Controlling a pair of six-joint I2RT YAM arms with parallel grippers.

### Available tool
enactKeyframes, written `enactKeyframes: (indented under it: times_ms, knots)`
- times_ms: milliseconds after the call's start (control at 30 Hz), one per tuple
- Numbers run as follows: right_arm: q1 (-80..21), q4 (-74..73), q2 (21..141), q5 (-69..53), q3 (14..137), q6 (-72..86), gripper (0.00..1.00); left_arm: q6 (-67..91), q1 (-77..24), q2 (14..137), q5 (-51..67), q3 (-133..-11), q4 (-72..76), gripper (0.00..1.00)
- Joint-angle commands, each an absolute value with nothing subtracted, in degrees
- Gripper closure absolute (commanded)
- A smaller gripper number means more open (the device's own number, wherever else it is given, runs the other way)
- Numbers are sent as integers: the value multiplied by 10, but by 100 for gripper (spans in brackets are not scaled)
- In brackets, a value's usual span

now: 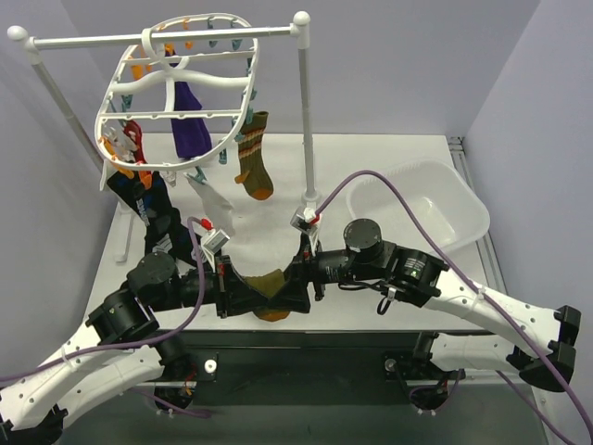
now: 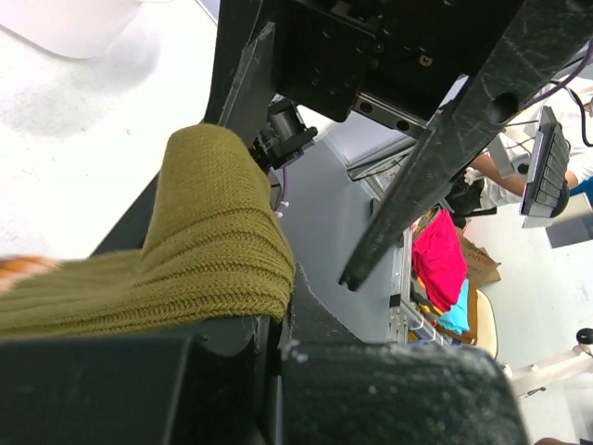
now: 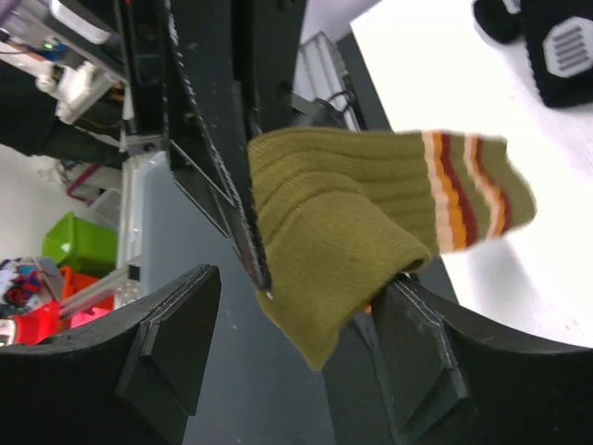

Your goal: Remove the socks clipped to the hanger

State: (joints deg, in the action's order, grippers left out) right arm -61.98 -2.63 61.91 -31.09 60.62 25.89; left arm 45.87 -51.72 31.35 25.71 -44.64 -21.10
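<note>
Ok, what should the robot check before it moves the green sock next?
1. Left gripper pinching the olive sock: ok.
2. Right gripper open, a finger on each side of that sock: ok.
3. Olive sock off the hanger: ok.
4. Hanger emptied: not ok; purple sock and striped sock hang clipped.
5. Basin upright on the table: ok.
6. How firm the left grip is: cannot tell.
</note>
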Motion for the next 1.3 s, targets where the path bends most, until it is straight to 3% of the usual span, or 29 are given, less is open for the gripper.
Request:
enactKeyframes:
  times_ms: [0,67,167,267,300,333,533,600,667,767,1000,1167,1267]
  knots:
    - [-628,70,613,-346,582,291,37,441,-519,306,276,-472,-178,100]
    - [-628,77,620,-344,582,296,43,443,-519,304,279,-469,-175,100]
    - [-628,65,633,-332,591,293,60,441,-519,302,283,-470,-175,100]
    - [-628,57,628,-295,588,288,84,438,-519,300,289,-471,-179,100]
    - [-628,57,620,-276,585,287,97,435,-519,298,289,-470,-185,100]
    - [-628,56,615,-269,583,287,100,430,-519,298,287,-472,-188,100]
    - [-628,40,586,-207,573,280,100,411,-519,282,251,-474,-225,66]
    - [-628,25,574,-184,575,280,100,410,-519,274,241,-474,-232,60]
    - [-628,3,560,-137,577,278,100,409,-519,270,222,-476,-242,43]
    - [-627,-35,539,-58,579,273,100,405,-519,258,194,-482,-262,33]
    - [-565,-208,513,225,649,267,100,403,-519,238,148,-486,-287,32]
    - [-430,-276,524,312,699,214,100,408,-519,238,142,-486,-291,32]
    - [-350,-301,541,296,717,194,100,414,-519,238,142,-483,-288,32]
